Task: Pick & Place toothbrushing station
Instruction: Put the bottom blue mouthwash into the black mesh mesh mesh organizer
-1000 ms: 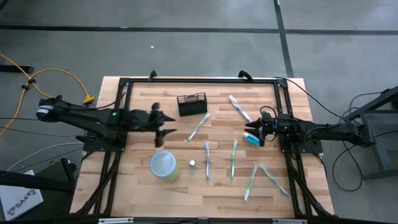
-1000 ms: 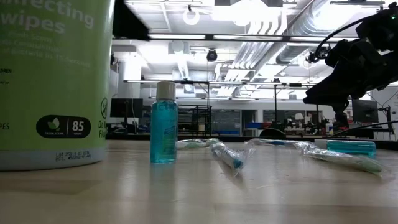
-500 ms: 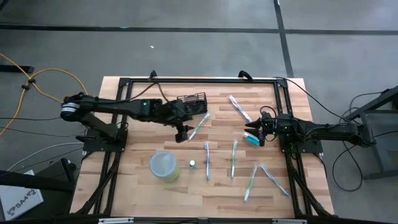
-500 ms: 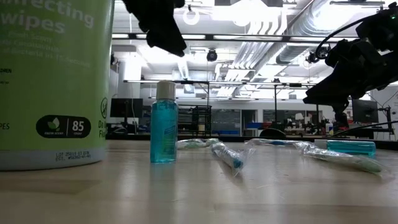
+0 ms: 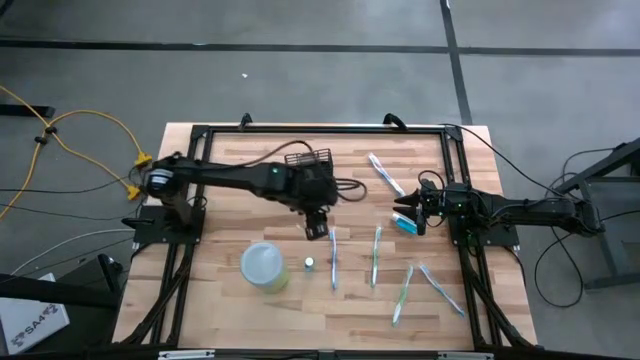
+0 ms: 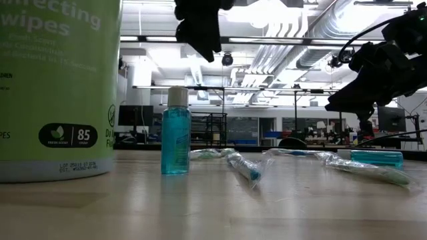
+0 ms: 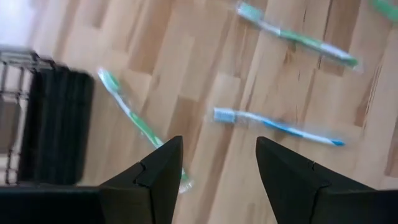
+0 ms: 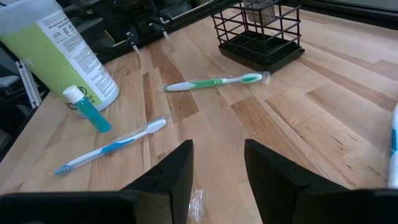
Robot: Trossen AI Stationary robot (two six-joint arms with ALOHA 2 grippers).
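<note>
The wooden desk [image 5: 230, 300] carries a black frame along its edges, and the two dark arms reach in from opposite sides. The left arm stretches from the desk's left edge across toward the middle, and its tool [image 5: 316, 222] hangs above the boards with fingers partly open and nothing between them, just in front of the toothbrushing station [image 5: 309, 165]. In the left wrist view the open fingers [image 7: 152, 174] frame a green toothbrush [image 7: 134, 118] and a blue toothbrush [image 7: 273, 126] lying on the wood below, with the station's dark mesh [image 7: 50, 124] off to one side. The right arm rests at the desk's right edge, its tool [image 5: 416, 212] partly open and holding nothing, close to a small teal item [image 5: 404, 224]. The largest loose thing is the yellow-green wipes canister [image 5: 265, 267] with a pale lid, standing near the front left of the desk; a small blue bottle [image 5: 309, 264] stands just beside it. The toothbrushing station, a small black wire holder, sits upright near the desk's back edge, left of centre, apart from both tools. Several wrapped toothbrushes lie scattered across the middle and right of the desk, one green one [image 5: 320, 203] nearest the station.
</note>
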